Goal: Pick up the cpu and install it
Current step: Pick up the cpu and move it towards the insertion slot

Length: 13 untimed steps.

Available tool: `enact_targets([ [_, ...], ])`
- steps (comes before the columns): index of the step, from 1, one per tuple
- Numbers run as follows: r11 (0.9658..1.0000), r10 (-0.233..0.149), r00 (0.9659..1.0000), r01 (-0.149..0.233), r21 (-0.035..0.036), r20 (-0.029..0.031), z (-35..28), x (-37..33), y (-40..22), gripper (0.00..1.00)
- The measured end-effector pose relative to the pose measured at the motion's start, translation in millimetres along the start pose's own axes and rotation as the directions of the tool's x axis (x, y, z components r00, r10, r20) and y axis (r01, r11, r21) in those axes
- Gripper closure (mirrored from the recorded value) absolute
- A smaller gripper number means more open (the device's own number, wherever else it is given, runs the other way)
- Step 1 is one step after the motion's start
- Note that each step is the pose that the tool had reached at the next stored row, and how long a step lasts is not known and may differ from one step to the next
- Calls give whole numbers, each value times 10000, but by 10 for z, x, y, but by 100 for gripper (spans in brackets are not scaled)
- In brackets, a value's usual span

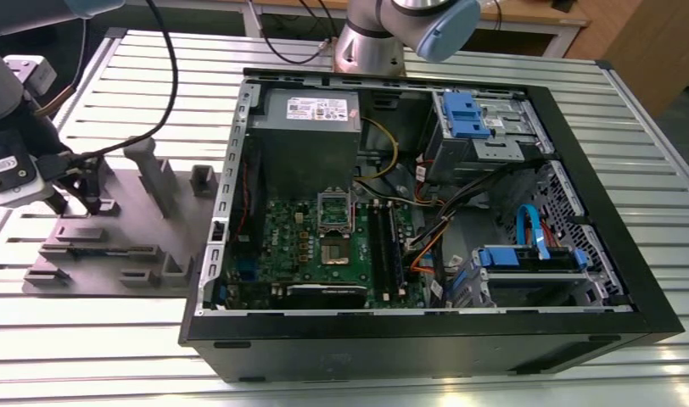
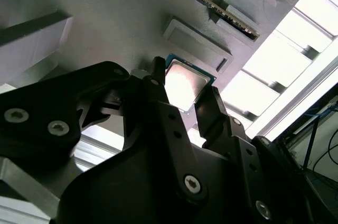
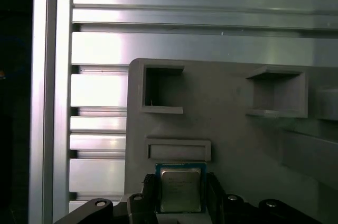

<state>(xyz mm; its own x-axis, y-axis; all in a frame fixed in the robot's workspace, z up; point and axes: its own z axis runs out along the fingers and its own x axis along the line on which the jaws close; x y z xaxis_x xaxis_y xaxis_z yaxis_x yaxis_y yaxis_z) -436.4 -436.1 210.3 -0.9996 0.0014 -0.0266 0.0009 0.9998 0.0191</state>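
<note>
The cpu [image 3: 181, 187], a small square chip with a silvery top and a green rim, is held just above the grey plastic tray [image 3: 232, 145]. My gripper [image 3: 181, 198] stands over it with one black finger against each of two opposite edges, shut on the chip. In the second wrist view the cpu [image 2: 185, 78] shows between the two fingers [image 2: 158, 84]. The exterior view has the gripper [image 1: 76, 203] low over the tray [image 1: 130, 229] at the exterior view's left. The green motherboard [image 1: 322, 246] with its socket [image 1: 337, 254] lies in the open computer case, well away from the gripper.
The open black computer case [image 1: 435, 322] holds a power supply [image 1: 310, 114], blue drive brackets [image 1: 463, 114] and loose cables. The tray has tall upright posts [image 1: 158, 174] near the gripper. A second arm's base [image 1: 373, 42] stands behind the case on the slatted metal table [image 1: 96, 339].
</note>
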Motion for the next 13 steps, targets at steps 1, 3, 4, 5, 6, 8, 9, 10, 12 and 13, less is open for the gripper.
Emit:
enact_targets([
  [1, 10000, 0, 10000, 0, -2, 3, -13, -1, 1, 53],
  [3, 10000, 0, 10000, 0, -3, 5, -41, -2, 1, 53],
  [4, 10000, 0, 10000, 0, -3, 5, -58, -2, 2, 53],
  [5, 10000, 0, 10000, 0, -3, 5, -77, -3, 2, 53],
  [6, 10000, 0, 10000, 0, -3, 4, -99, -3, 2, 53],
  [8, 10000, 0, 10000, 0, -4, 5, -123, -4, 3, 53],
  [9, 10000, 0, 10000, 0, -5, 7, -125, -4, 3, 53],
  [10, 10000, 0, 10000, 0, -5, 7, -125, -4, 3, 53],
  [12, 10000, 0, 10000, 0, -3, 5, -127, -4, 3, 53],
  [13, 10000, 0, 10000, 0, -3, 5, -128, -4, 3, 53],
])
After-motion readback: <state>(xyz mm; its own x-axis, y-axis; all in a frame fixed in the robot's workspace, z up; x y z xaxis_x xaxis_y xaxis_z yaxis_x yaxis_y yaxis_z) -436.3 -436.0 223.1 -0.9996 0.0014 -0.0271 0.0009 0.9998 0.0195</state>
